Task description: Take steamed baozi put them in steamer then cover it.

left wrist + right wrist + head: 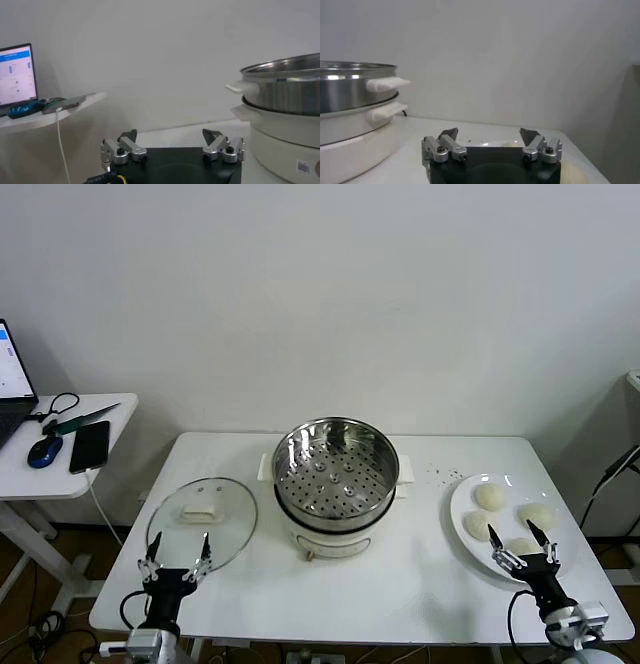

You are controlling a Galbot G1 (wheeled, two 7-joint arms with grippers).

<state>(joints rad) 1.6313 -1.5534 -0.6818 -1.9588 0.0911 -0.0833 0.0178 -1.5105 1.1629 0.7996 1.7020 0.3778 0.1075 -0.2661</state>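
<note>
Baozi (490,497) show from the head and right wrist only; steamer (285,95) everywhere.

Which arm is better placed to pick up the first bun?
The right. The right gripper hangs open at the plate of baozi; the left gripper is by the cover.

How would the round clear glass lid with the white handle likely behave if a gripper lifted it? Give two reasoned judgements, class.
The round clear glass lid is probably fragile, since it looks like glass inside a thin metal rim. It lies flat on the white table, so its edge seems hard to grip; the raised white handle likely offers the steadier hold, though the lid may tilt.
</note>
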